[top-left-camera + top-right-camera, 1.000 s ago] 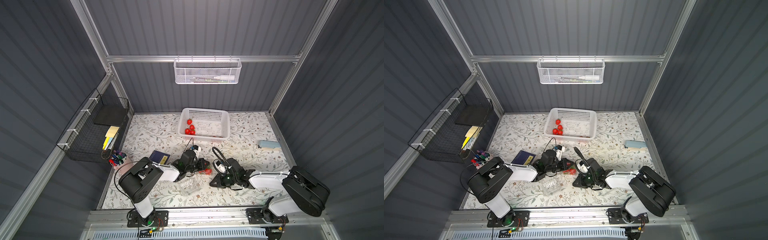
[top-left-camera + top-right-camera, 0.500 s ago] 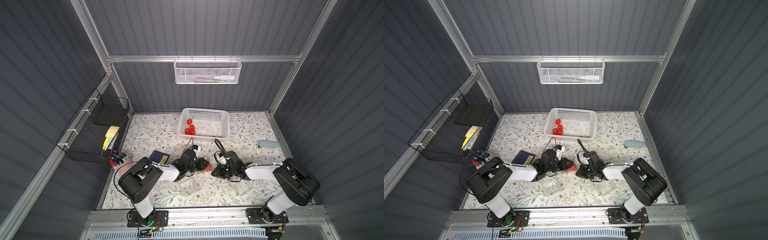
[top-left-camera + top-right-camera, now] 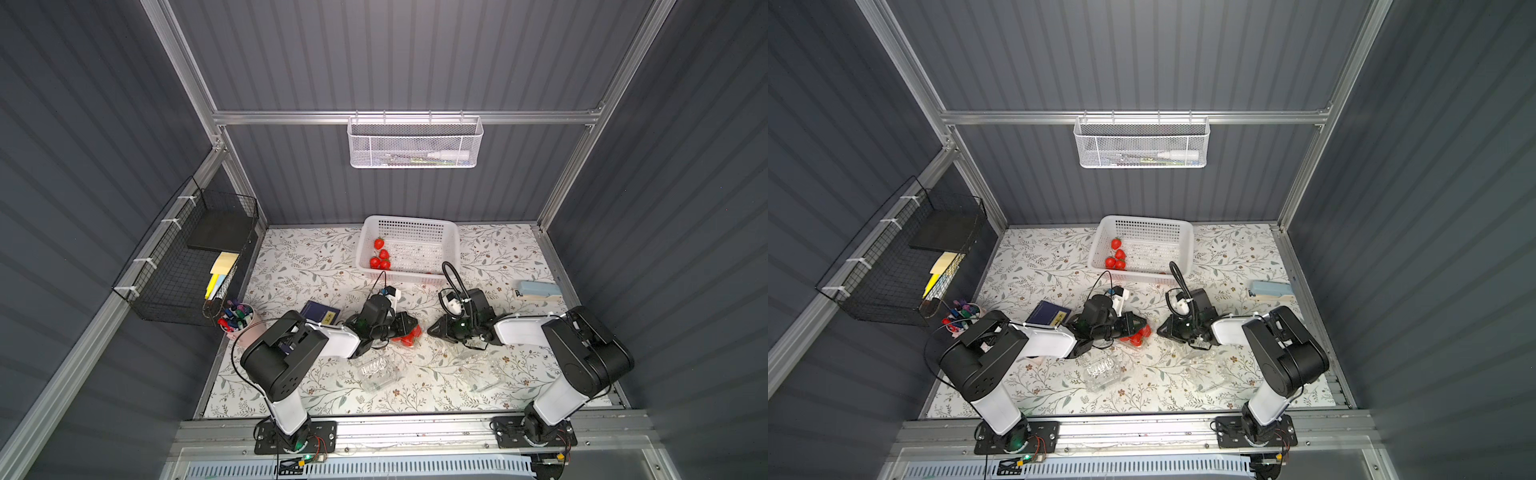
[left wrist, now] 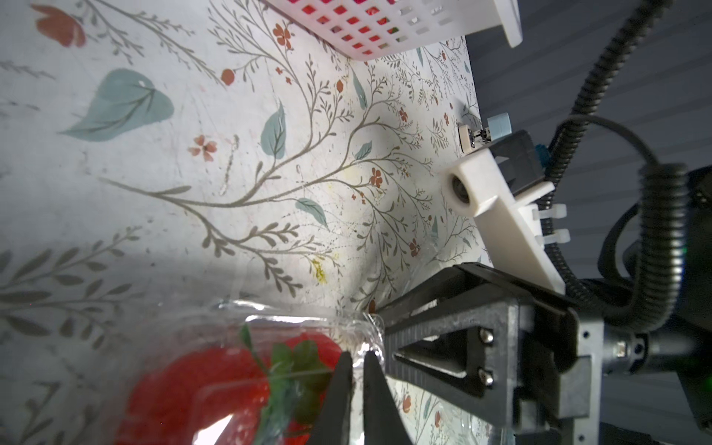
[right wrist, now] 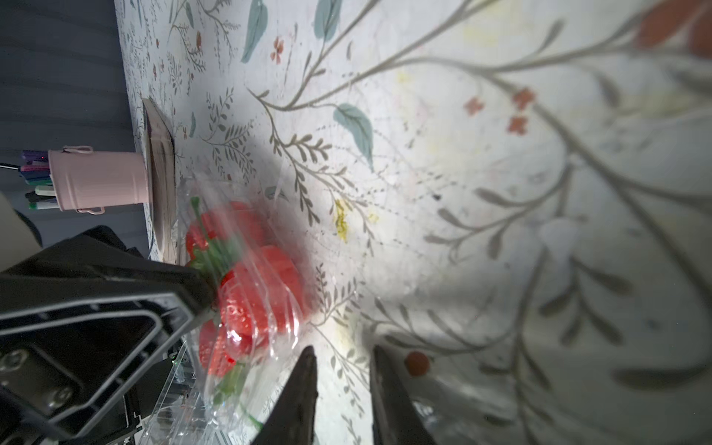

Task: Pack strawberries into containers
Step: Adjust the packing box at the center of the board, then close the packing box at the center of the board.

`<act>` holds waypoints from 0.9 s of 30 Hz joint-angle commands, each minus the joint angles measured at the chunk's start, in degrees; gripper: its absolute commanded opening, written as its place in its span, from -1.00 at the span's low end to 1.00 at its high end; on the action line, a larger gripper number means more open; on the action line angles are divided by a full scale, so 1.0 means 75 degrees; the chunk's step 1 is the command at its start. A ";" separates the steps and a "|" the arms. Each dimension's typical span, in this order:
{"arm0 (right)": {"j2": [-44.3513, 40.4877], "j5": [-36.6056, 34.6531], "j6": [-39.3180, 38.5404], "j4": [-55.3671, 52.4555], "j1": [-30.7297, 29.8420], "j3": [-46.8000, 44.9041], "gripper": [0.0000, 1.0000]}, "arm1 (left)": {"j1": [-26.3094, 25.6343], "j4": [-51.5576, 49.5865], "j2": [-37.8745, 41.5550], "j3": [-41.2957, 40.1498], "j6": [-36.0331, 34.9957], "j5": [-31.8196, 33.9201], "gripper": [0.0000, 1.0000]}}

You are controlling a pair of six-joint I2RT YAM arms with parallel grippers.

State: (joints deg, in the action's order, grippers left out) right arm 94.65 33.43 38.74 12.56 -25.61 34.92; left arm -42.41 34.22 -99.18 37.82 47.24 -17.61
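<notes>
A clear container (image 3: 409,336) (image 3: 1136,336) holding several red strawberries (image 4: 215,385) (image 5: 262,293) sits mid-table. My left gripper (image 4: 356,352) (image 3: 406,328) is shut on that container's thin plastic edge. My right gripper (image 5: 343,348) (image 3: 432,329) faces it from the other side, open, with only tablecloth between its fingers. An empty clear container (image 3: 376,372) (image 3: 1102,372) lies nearer the front, and another (image 3: 482,370) (image 3: 1208,370) lies by the right arm. More strawberries (image 3: 380,255) (image 3: 1116,253) rest in the white basket (image 3: 415,276).
A dark notebook (image 3: 320,311) lies behind the left forearm, and a pink pen cup (image 3: 237,320) stands to the left. A blue stapler (image 3: 538,289) lies at the right edge. A black wire rack (image 3: 187,257) hangs on the left wall, a white mesh basket (image 3: 415,141) on the back rail.
The right arm has swung away from the front of the table towards the filled container, and its jaws have parted. The left arm and its grip have not moved.
</notes>
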 commanded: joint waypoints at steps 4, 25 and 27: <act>-0.0069 0.0786 0.0483 0.0796 0.0221 -0.0043 -0.11 | 0.0030 -0.0447 -0.0110 -0.0001 -0.0147 -0.0009 -0.76; 0.1137 0.1063 0.2108 0.3153 -0.0157 -0.0271 -0.22 | 0.0030 0.0215 -0.0258 -0.0455 0.0210 -0.0133 -0.79; 0.1129 0.1037 0.2157 0.3224 -0.0154 -0.0302 -0.30 | 0.0030 0.0296 -0.0298 -0.0478 0.0248 -0.0140 -0.79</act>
State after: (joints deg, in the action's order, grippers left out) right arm 102.41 41.23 52.66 33.95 -26.55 33.69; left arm -42.37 37.54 -99.31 35.88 48.60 -18.15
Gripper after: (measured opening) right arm 0.358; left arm 0.105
